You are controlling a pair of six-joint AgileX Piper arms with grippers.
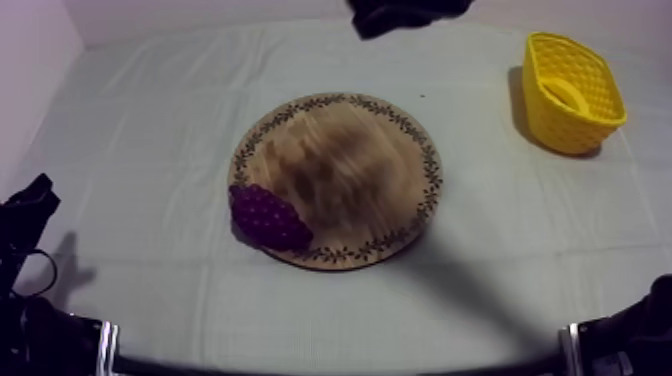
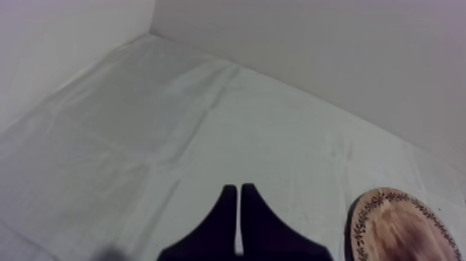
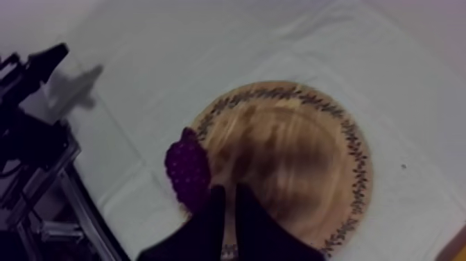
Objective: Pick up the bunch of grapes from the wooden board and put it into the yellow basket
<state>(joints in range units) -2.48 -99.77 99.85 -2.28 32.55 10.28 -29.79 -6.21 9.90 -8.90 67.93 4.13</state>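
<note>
Currently the bunch of grapes [image 1: 268, 216] overhangs the rim of the wooden board [image 1: 360, 170], well apart from the yellow basket [image 1: 562, 122]. The right gripper [image 3: 227, 189], its 2 fingers pressed together and empty, hovers high beyond the board's far edge, well away from the grapes.

Wooden board [image 1: 350, 170] mid-frame; bunch of grapes [image 1: 268, 217] on its lower-left rim (partly past the edge); yellow basket [image 1: 560, 125] upper right.
</note>
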